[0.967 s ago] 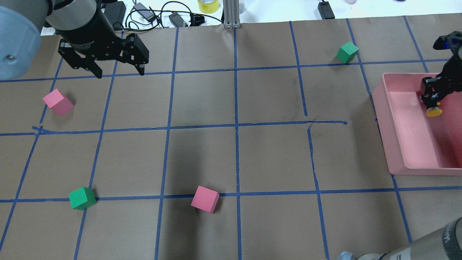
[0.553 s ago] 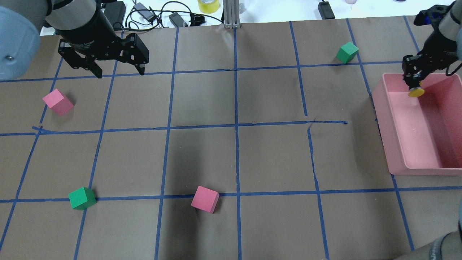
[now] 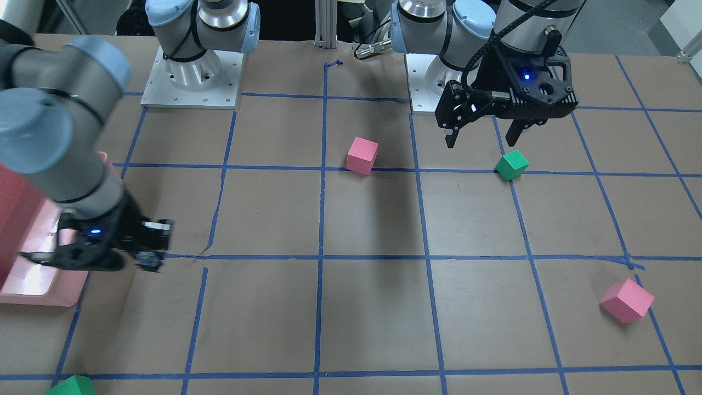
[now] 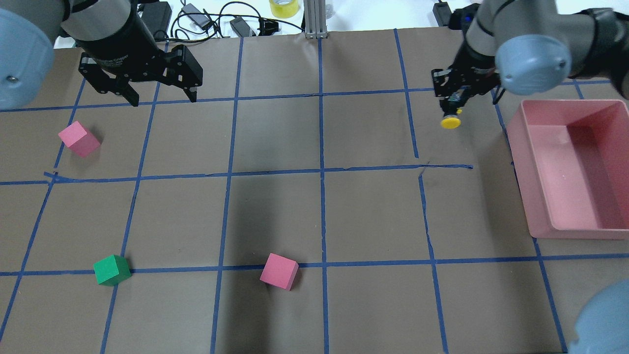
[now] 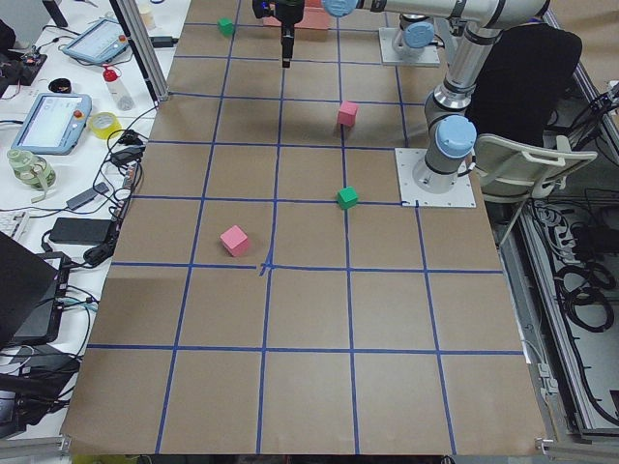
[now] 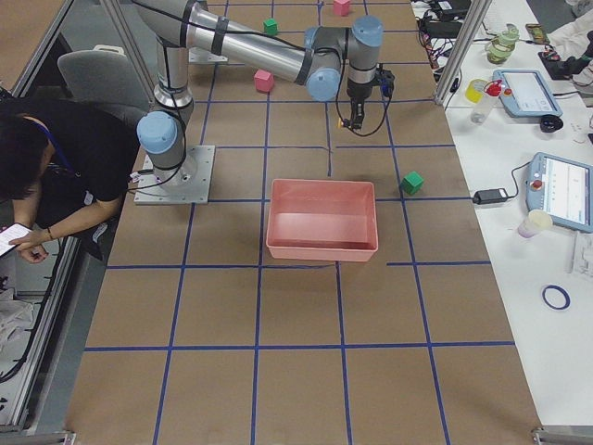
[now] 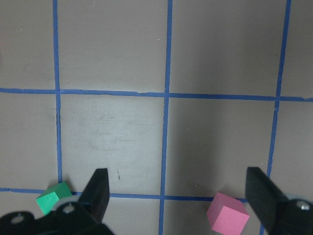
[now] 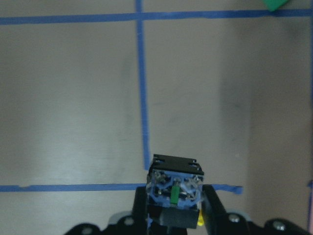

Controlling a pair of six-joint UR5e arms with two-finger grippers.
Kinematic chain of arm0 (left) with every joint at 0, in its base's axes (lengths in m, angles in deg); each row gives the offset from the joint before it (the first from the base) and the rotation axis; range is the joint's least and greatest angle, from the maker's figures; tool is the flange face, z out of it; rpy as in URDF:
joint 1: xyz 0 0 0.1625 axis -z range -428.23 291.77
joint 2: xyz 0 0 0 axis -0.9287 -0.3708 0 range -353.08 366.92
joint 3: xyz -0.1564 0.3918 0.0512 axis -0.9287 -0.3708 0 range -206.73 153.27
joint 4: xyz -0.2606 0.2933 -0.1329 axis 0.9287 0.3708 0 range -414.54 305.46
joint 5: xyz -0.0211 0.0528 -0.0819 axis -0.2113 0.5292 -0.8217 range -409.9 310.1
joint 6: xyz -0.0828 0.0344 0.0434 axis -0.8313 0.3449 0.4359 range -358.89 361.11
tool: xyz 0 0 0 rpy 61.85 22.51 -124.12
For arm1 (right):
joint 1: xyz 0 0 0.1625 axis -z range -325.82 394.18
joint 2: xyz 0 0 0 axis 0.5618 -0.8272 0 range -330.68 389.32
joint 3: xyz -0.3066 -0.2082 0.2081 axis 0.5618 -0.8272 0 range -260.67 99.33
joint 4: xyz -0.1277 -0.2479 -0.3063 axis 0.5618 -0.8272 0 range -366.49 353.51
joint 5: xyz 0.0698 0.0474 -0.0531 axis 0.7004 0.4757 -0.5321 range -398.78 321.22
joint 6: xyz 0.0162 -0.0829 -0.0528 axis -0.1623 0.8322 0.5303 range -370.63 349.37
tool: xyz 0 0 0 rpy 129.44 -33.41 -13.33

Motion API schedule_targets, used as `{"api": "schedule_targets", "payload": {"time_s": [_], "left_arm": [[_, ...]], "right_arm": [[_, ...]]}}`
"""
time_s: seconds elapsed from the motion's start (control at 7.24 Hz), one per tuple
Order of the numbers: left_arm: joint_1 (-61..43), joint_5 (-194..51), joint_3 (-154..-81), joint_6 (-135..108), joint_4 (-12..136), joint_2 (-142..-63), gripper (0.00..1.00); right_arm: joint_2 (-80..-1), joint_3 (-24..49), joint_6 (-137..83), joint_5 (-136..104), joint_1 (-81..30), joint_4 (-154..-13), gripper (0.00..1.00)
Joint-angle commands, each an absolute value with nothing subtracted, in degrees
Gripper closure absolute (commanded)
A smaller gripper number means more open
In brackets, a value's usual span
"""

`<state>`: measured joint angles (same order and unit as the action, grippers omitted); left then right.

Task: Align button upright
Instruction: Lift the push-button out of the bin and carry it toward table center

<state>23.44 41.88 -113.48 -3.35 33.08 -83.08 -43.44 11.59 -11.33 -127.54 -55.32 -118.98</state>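
Observation:
My right gripper (image 4: 451, 109) is shut on the button (image 4: 450, 122) and holds it above the brown table, left of the pink bin (image 4: 540, 196). The button's yellow cap points down. In the right wrist view its black base (image 8: 174, 186) with blue terminals faces the camera between the fingers. In the front view the gripper (image 3: 151, 258) hangs just right of the bin (image 3: 33, 288). My left gripper (image 4: 163, 100) is open and empty above the far left of the table; it also shows in the front view (image 3: 481, 142) and the left wrist view (image 7: 178, 196).
A pink cube (image 4: 79, 139) lies at the left, a green cube (image 4: 112, 270) at the near left and a pink cube (image 4: 279, 271) near the front middle. Another green cube (image 6: 412, 183) sits at the far side beyond the bin. Blue tape lines grid the table.
My right gripper has lifted the button out of the pink bin and carried it left, over the table. The left arm has not moved.

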Motion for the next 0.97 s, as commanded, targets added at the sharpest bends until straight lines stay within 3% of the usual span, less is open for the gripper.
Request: {"api": "schedule_targets", "payload": {"time_s": [0.0, 0.41, 0.83], "left_arm": [[23.44, 41.95, -113.48, -3.37, 33.08, -83.08, 0.00], [23.35, 41.86, -113.48, -3.37, 33.08, -83.16, 0.00], [23.44, 41.95, -113.48, -3.37, 33.08, -83.08, 0.00]], "right_arm": [[-39.87, 12.22, -25.60, -127.11, -69.56, -123.79, 1.00], [-32.32, 12.58, -27.94, -127.11, -77.06, -133.81, 1.00], [-29.75, 12.67, -29.08, -127.02, -77.97, -136.31, 1.00]]}}
